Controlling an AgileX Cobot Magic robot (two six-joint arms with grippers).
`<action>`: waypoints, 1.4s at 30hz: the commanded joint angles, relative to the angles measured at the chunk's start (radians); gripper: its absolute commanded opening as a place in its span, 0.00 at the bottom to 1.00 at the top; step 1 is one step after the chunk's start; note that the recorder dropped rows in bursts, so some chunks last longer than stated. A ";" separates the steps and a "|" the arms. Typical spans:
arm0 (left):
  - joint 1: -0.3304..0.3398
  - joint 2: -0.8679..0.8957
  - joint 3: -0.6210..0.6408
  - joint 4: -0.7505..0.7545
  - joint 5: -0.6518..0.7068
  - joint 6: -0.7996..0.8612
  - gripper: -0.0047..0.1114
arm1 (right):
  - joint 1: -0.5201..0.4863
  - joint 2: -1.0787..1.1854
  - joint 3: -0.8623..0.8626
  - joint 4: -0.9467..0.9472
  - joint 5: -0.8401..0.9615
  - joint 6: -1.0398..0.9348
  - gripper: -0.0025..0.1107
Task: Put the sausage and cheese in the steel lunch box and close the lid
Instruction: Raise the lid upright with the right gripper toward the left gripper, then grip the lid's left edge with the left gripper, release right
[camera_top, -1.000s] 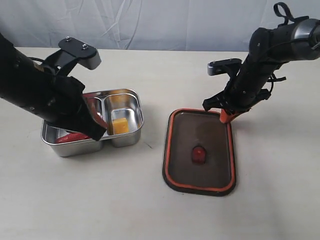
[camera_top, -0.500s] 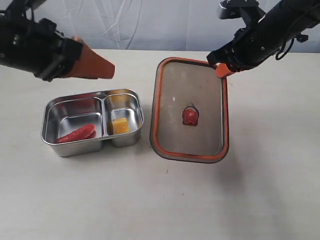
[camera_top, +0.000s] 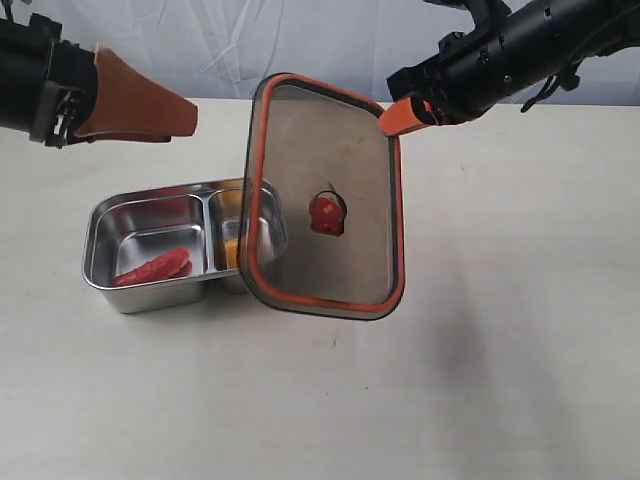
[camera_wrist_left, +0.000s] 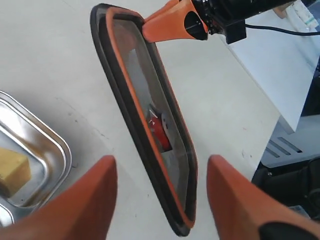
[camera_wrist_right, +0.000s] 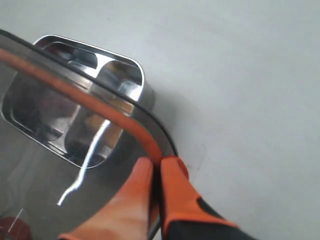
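Currently, I read the right pincer (camera_top: 405, 116) as clamped narrow on the dark, smoky translucent rectangular lid (camera_top: 350, 255). The grip is at the lid's edge near one rounded corner. In the right wrist view both orange fingers (camera_wrist_right: 172, 185) press together over the orange-red seal rim (camera_wrist_right: 100, 107). The lid hangs in the air, steeply tilted, with the seal rim and the small red valve (camera_top: 326, 212) facing the exterior camera.

In the exterior view the lid's left edge overlaps the right end of the shiny, rectangular two-compartment steel lunch box (camera_top: 150, 296). In the left wrist view bare tabletop (camera_top: 500, 360) shows between lid and box, so I read the two as apart.

The box stands on the pale tabletop. The small red, slightly curved sausage (camera_top: 152, 267) lies in the larger left compartment, near the front wall. The yellow-orange block of cheese (camera_wrist_left: 12, 167) lies in the smaller right compartment and is partly hidden behind the lid in the exterior view.

The left pincer (camera_top: 140, 106) is partly open and holds nothing. It is raised above the tabletop, high above the box and well apart from it.
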 joint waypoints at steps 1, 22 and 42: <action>0.004 0.032 -0.005 -0.033 0.030 0.009 0.52 | -0.004 -0.012 -0.002 0.082 0.023 -0.052 0.01; -0.072 0.191 -0.005 -0.193 0.009 0.103 0.52 | -0.004 -0.012 -0.002 0.159 0.032 -0.097 0.01; -0.215 0.192 -0.005 -0.181 -0.185 0.121 0.04 | -0.004 -0.012 -0.002 0.255 0.116 -0.177 0.01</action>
